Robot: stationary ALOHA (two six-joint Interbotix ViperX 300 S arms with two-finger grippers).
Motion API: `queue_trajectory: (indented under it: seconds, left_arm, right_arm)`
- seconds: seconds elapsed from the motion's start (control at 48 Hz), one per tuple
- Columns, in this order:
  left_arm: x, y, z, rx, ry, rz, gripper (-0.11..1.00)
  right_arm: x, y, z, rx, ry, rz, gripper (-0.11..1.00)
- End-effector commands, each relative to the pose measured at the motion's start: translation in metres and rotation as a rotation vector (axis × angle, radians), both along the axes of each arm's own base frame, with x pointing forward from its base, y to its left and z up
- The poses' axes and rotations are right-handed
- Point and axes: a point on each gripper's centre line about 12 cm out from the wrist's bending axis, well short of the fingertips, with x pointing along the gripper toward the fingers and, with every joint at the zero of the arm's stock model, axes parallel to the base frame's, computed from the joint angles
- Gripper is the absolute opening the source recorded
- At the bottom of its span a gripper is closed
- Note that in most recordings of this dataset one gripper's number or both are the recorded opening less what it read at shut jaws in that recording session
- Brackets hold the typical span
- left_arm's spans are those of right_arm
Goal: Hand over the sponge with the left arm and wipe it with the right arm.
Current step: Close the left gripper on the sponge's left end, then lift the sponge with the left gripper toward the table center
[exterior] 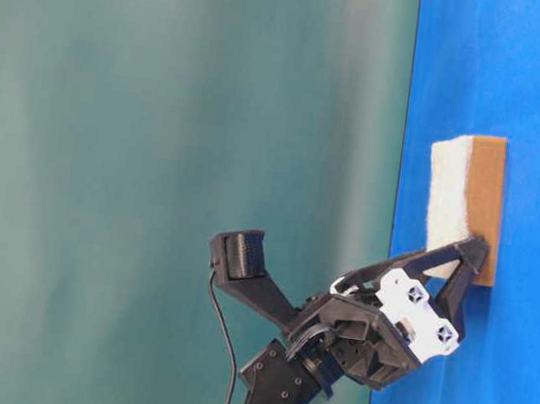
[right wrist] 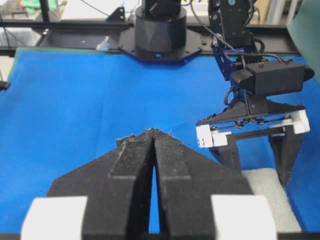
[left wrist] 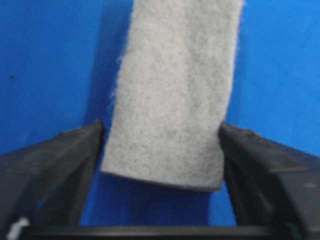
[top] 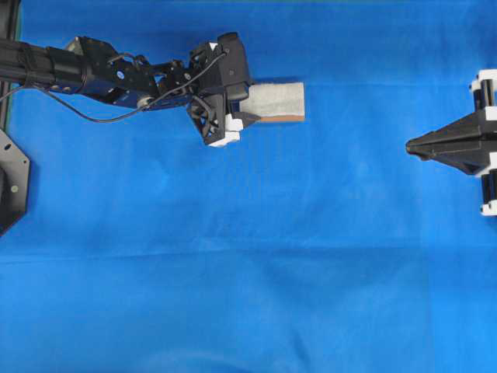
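Left arm (top: 116, 74): reaches in from nine o'clock over the blue counter (top: 248, 272).
Left end effector (top: 242, 109): fingers spread, one each side of the sponge's near end, narrow gaps visible.
Sponge (top: 276, 99): flat on the counter, toward twelve o'clock.
Right end effector (top: 411, 144): at three o'clock, fingers pressed together, holding nothing.

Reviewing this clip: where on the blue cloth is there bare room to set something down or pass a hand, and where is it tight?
Bare blue cloth spans the whole lower half of the overhead view, and the gap between the grey-topped rectangular sponge and the shut right gripper. It is crowded only where the black left gripper straddles the sponge's end.
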Motion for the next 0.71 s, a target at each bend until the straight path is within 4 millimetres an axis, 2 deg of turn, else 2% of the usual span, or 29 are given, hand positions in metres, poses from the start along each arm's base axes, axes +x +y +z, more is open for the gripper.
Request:
queue_trajectory:
  seconds: [0.0,0.083,0.146,0.25,0.396,0.48,0.688]
  left_arm:
    - [0.003,0.002,0.009,0.005,-0.024,0.006,0.66]
    - [0.004,0.001,0.011,0.005,-0.029,0.004,0.46]
    - [0.005,0.0,0.014,0.007,-0.033,-0.001,0.4]
    - [0.006,-0.005,0.025,-0.002,-0.051,-0.001,0.39]
    - [0.006,-0.019,0.053,-0.022,-0.078,-0.014,0.36]
    - [0.004,-0.031,0.075,-0.03,-0.092,-0.035,0.32]
    - [-0.001,-0.072,0.123,-0.062,-0.146,-0.102,0.32]
  right_arm:
    - [0.002,0.0,0.006,-0.005,-0.017,-0.001,0.0]
    - [0.002,0.0,0.006,-0.005,-0.015,-0.001,0.0]
    - [0.002,0.0,0.006,-0.005,-0.017,-0.001,0.0]
    - [0.002,0.0,0.006,-0.005,-0.015,-0.001,0.0]
    - [0.002,0.0,0.006,-0.005,-0.015,-0.001,0.0]
    - [0.002,0.0,0.006,-0.005,-0.015,-0.001,0.0]
    - [0.003,0.0,0.007,-0.005,-0.018,-0.001,0.0]
